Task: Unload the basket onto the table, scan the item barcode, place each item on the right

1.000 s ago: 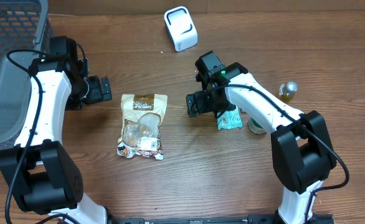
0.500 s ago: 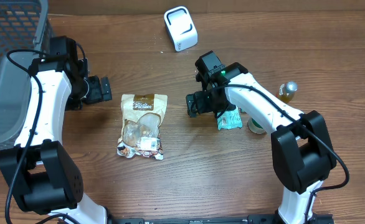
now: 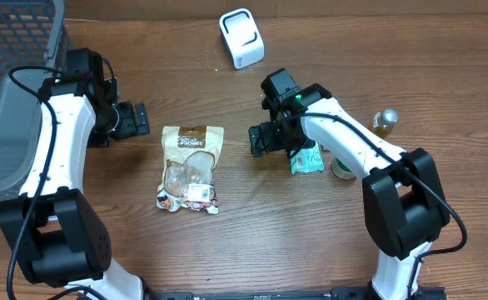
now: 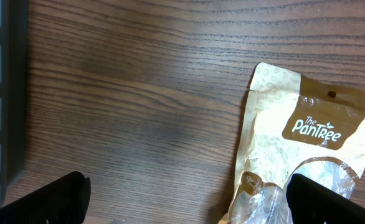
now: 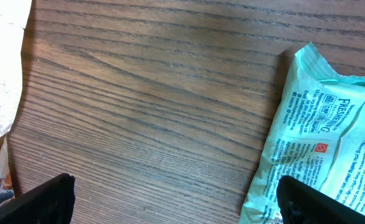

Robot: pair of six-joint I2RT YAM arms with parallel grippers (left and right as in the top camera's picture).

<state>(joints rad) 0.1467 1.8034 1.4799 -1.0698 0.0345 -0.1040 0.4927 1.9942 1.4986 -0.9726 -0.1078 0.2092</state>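
- Dark wood-grain bench [image 3: 227, 242], matte finish, with a grey mesh basket [image 3: 11, 75] well off to the left of the snack pouch [image 3: 191, 169].
- I'd take the snack pouch as the item to scan. It lies flat and face up between the two arms, with nothing touching it. It's glossy cream-and-brown film with a clear window, crinkly sealed edges and a hang hole up top.
- Just left of the pouch's top, the left end effector [image 3: 141, 119] hovers with fingers spread wide, empty.
- Right of the pouch, the right end effector [image 3: 255, 140] is also spread wide and empty, close beside a mint-green packet [image 3: 308, 158].
- The white boxy scanner [image 3: 241, 37] stands well beyond the pouch's top edge. It has rounded corners and looks like hard plastic.
- Risk, my guess: thin flat film on a smooth bench gives fingers little to bite, so a pinch may slip or just shove the pouch around.
- The pouch is floppy, so it could fold once lifted and hide the code. The gloss may also glare.
- The white sticker [image 3: 198, 192] near the pouch's bottom edge may be the barcode, but it's too small to tell.
- The right arm could snag the green packet by mistake.
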